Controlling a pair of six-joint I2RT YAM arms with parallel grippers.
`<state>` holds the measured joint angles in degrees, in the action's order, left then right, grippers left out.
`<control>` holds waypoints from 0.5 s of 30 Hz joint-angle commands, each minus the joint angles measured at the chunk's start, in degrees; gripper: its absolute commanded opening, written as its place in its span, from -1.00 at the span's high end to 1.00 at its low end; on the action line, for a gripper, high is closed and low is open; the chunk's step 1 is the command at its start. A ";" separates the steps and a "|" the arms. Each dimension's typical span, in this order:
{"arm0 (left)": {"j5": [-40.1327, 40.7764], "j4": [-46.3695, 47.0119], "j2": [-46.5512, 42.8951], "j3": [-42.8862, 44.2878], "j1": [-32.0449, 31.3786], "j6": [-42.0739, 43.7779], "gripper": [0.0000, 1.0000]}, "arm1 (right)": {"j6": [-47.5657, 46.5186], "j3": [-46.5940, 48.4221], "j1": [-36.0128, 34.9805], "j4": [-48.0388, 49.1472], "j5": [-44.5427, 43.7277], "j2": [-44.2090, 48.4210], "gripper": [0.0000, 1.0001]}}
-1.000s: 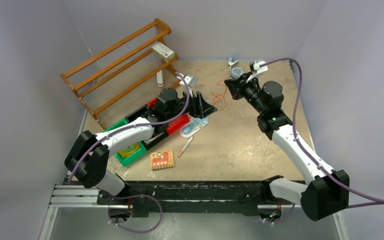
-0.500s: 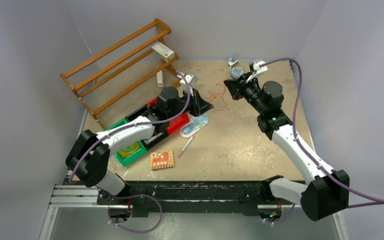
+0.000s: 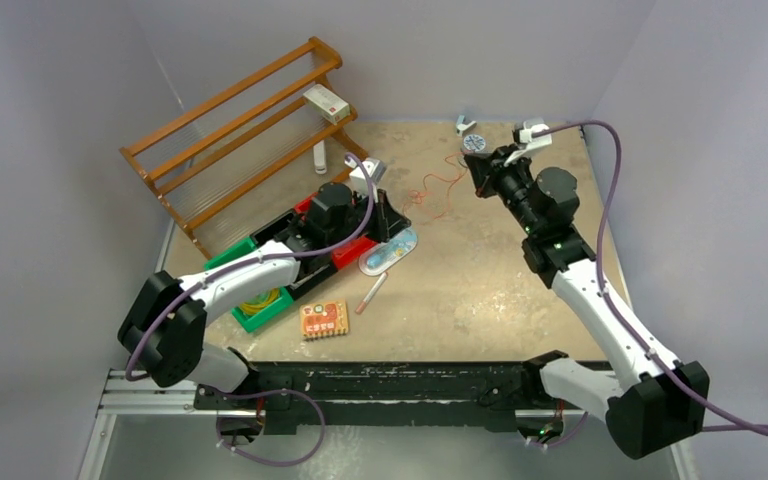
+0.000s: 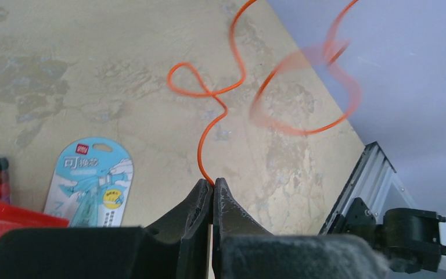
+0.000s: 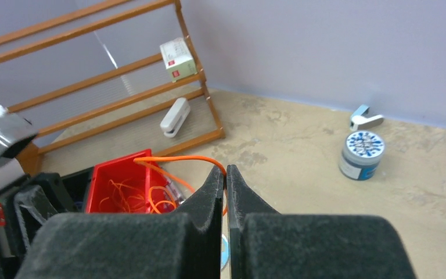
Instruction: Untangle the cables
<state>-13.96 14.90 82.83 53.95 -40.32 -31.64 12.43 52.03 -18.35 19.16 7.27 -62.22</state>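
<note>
Left pincer [image 4: 212,187]: pressed together, pinching an orange cable [image 4: 201,145] right at its fingertips, low in the middle of the left wrist view.
Right pincer [image 5: 225,172]: also pressed together, an orange strand nipped between its tips at the centre of the right wrist view.
Cable at the left tips: it rises from the tips, curls into one small loop hanging above the table [image 4: 93,64], then climbs to the top edge. A wider loop on the right is blurred.
Cable at the right tips: it arcs left from the tips to the rim of the red bin [image 5: 111,174].
Overhead view: a thin orange line runs between the two pincers in the upper middle of the frame.
Bin contents: orange wire loops [image 5: 130,200] bunched inside, lower left of the right wrist view.
Blue packet [image 4: 90,180]: flat on the table, lower left of the left wrist view, apart from the cable.
Round tin [image 5: 361,154]: upright on the table at the right, with a small clip [image 5: 366,119] behind it near the wall.
Wooden rack [image 5: 93,87]: upper left, with a white box [image 5: 177,58] on an upper rail.
</note>
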 commanded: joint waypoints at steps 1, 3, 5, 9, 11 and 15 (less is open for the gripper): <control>5.21 -2.05 -2.47 -1.57 -0.13 1.99 1.00 | -2.41 0.57 -0.02 3.12 -4.49 3.92 1.00; 7.29 -3.70 -2.57 -1.57 -0.17 2.33 1.00 | -2.41 -0.29 -0.02 3.62 -6.52 5.00 1.00; 10.00 -5.84 -2.58 -1.30 -0.17 2.54 1.00 | -2.05 -1.19 -0.02 4.34 -8.63 6.30 1.00; 13.82 -8.20 -2.76 -1.36 -0.09 2.77 1.00 | -1.94 -2.33 -0.02 5.35 -10.39 8.07 1.00; 15.57 -8.65 -2.92 -1.73 -0.05 2.57 1.00 | -1.99 -2.37 -0.02 5.08 -10.75 8.53 1.00; 22.36 -12.33 -3.24 -1.78 0.39 0.85 1.00 | -2.08 -2.90 -0.02 4.68 -13.40 9.85 1.00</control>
<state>0.16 5.19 82.19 52.53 -40.29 -30.37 11.25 49.36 -18.37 20.86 -2.07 -54.61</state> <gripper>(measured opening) 0.009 0.008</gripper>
